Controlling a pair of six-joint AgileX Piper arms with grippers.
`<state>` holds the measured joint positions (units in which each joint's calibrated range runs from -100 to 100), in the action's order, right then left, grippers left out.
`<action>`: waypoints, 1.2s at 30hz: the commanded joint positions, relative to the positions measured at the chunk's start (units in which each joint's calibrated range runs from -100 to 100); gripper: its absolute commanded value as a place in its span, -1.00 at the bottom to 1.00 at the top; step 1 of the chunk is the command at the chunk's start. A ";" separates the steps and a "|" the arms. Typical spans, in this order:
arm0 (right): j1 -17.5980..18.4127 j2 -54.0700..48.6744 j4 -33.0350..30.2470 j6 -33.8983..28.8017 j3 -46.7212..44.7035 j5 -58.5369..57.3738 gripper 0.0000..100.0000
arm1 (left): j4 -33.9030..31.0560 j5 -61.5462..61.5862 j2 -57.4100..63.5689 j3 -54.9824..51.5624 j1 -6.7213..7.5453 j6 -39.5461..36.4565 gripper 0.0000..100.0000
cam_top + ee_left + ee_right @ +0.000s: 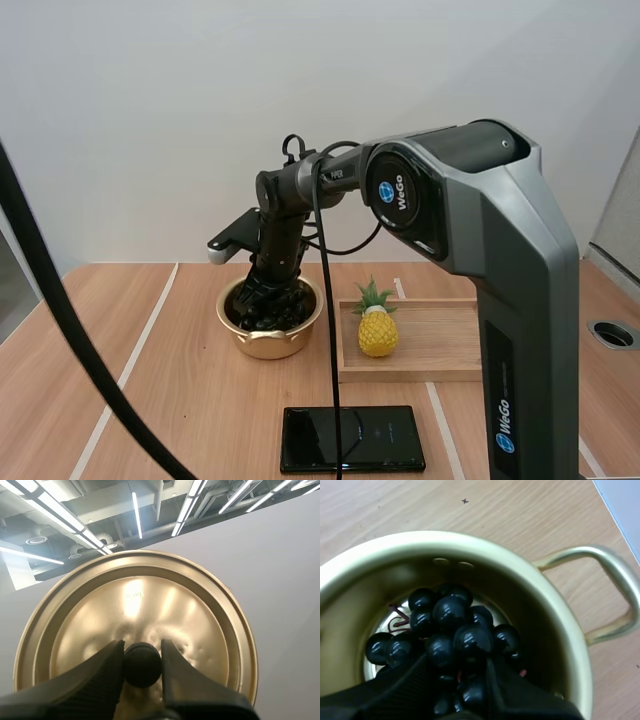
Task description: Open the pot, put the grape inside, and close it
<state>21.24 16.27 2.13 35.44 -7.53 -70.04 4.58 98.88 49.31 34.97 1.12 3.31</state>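
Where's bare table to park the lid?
Widest free patch for the lid: bare table left of the pot. The wooden tray has bare floor right of the pineapple. Crowded: the pot, where the right end effector grips the grapes, and the narrow strip between pot and black slab.

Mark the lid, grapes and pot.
lid (150, 605): left wrist view, golden top face above its knob.
grapes (449, 613): right wrist view, a berry mid-bunch.
pot (450, 539): right wrist view, bare golden rim.

right arm (520, 300): grey shell | blue WeGo badge (398, 192) | right claw (456, 680) black, ribbed
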 commanded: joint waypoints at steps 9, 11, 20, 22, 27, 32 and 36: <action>-0.03 -0.10 -0.46 0.11 -0.09 -2.12 1.00 | -0.03 -0.84 0.25 0.32 0.02 -0.64 -1.00; -0.03 -0.10 -0.35 -0.03 -0.09 -1.77 1.00 | -0.03 -0.84 0.25 0.32 0.02 -0.64 -1.00; -0.03 -0.92 -0.25 -0.03 0.05 -2.10 1.00 | -0.03 -0.85 0.25 0.32 0.02 -0.45 -1.00; -0.03 -1.85 -0.25 -0.03 0.21 -2.10 1.00 | -0.03 -0.85 0.25 0.32 0.02 -0.45 -1.00; -0.03 -7.31 -0.36 -0.03 2.17 -2.10 1.00 | -0.03 -0.85 0.25 0.32 0.02 -0.45 -1.00; -0.03 -13.89 -0.72 -0.03 3.60 -1.87 1.00 | -0.03 -0.85 0.25 0.32 0.02 -0.45 -1.00; -0.40 -19.81 -2.72 -1.82 3.60 -0.37 1.00 | -0.03 -0.85 0.25 0.32 0.02 -0.45 -1.00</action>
<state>21.29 -0.03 0.91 34.78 -4.32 -71.44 4.58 99.08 49.31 34.97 1.12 3.31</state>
